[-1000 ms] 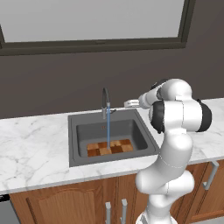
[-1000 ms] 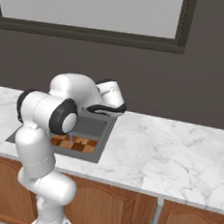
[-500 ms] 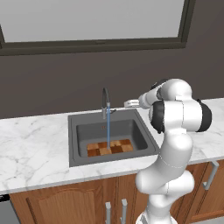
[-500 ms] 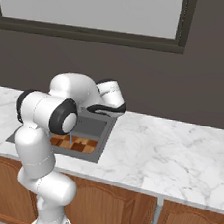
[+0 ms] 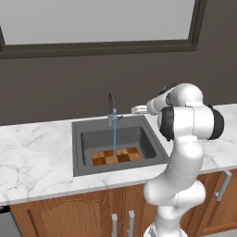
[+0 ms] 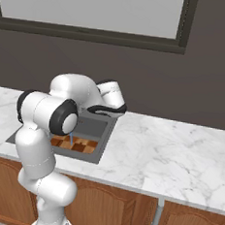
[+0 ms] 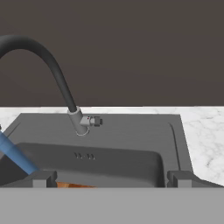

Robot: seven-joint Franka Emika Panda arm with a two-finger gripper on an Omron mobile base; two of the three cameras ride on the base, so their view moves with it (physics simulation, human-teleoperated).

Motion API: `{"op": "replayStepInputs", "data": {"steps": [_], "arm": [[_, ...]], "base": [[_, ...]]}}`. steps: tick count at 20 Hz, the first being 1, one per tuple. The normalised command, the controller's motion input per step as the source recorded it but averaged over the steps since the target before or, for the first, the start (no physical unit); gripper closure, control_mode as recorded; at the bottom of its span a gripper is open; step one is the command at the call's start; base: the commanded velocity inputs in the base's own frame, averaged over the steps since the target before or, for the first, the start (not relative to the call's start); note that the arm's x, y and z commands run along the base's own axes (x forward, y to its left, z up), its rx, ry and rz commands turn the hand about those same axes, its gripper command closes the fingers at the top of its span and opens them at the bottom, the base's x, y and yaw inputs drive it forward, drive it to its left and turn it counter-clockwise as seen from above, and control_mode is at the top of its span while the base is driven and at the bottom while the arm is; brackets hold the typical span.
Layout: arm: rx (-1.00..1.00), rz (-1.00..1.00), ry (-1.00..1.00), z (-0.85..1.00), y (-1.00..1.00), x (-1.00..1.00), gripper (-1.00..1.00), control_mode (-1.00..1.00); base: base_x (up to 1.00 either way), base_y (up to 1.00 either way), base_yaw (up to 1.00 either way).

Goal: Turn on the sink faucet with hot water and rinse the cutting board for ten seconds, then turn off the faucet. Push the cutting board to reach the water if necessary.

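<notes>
Faucet (image 7: 52, 70) arches up-left from base on sink (image 7: 131, 131) back rim — small lever points right. Water (image 7: 17, 155) slants blue at left. Cutting board (image 7: 74, 185) sliver below. Marble tabletop (image 7: 205, 131) right.

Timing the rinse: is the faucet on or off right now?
On: a blue stream of water falls from the faucet onto the cutting board in the sink.

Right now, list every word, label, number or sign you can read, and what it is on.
None: no readable text shows in any view.
The faucet, sink, cutting board, counter, cabinets and window frame carry no lettering.
</notes>
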Motion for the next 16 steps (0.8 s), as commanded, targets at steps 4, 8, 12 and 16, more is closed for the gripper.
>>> {"op": "replayStepInputs", "data": {"steps": [4,8,12,16], "arm": [[0.0,0.0,0.0,0.0,0.0,0.0,-1.0,-1.0],[0.0,0.0,0.0,0.0,0.0,0.0,-1.0,-1.0],[0.0,0.0,0.0,0.0,0.0,0.0,-1.0,-1.0],[0.0,0.0,0.0,0.0,0.0,0.0,-1.0,-1.0]], "base": [[0.0,0.0,0.0],[0.0,0.0,0.0],[0.0,0.0,0.0],[0.0,0.0,0.0]]}}
